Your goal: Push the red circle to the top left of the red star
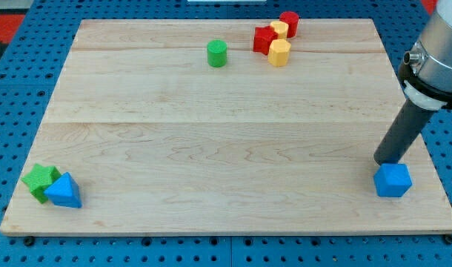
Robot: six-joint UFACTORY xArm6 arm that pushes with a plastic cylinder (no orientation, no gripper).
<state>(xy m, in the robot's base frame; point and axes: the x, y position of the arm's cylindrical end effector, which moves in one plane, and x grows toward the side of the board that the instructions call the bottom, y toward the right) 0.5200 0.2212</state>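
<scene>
just pale wooden board [211, 141], blue pegboard [18, 81].

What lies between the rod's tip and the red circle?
Nothing: in the camera view, bare board separates my tip, just above the blue block, from the red circle.

Green cylinder [217, 53] apart; blue cube [393, 180] lower right.

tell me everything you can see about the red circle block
The red circle is a short upright red cylinder, matte and painted-looking, standing near the wooden board's top edge, right of centre in the view. It is the top-right piece of a tight cluster: a yellow block sits against its lower left, with the red star further left. My tip is far off, by the blue cube.
</scene>
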